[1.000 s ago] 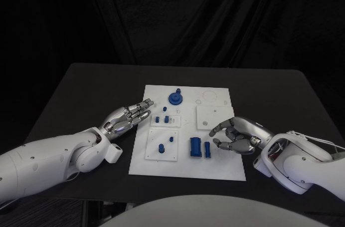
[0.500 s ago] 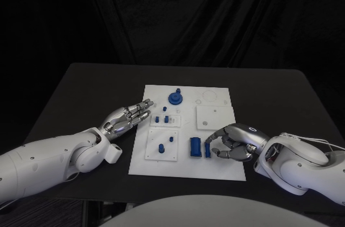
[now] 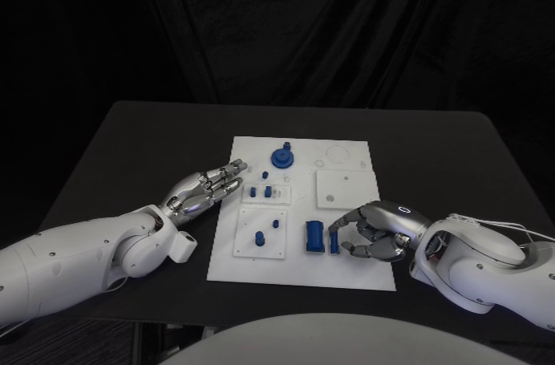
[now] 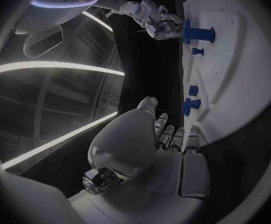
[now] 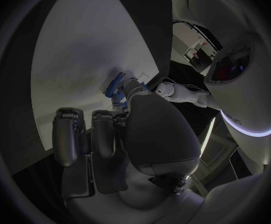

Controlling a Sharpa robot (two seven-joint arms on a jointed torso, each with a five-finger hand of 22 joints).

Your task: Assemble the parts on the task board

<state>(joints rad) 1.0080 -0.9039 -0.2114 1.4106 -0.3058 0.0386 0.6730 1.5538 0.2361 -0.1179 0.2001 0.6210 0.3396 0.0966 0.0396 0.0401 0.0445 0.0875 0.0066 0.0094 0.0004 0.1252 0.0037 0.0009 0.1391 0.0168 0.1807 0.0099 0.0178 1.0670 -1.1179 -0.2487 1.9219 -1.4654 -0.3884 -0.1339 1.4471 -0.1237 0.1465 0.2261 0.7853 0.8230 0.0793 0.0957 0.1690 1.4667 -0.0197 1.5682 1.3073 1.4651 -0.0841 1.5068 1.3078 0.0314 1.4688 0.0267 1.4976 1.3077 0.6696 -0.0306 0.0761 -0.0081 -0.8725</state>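
- Right hand: over the near right part of the task board, fingers curled in, tips at the narrow blue bar. Whether it has a hold on the bar cannot be told; the right wrist view shows a blue piece just beyond the fingers.
- Wider blue block: just beside the narrow bar, on its left, both lying on the board.
- Left hand: at the board's left edge, fingers stretched out close together, nothing in it.
- Two small blue pegs: on a raised white plate near the left fingertips.
- Lower left plate: carries two more small blue pieces.
- Round blue knob part: near the board's far edge.
- Plain white square plate: far right of the board.
- Black table: under the board.
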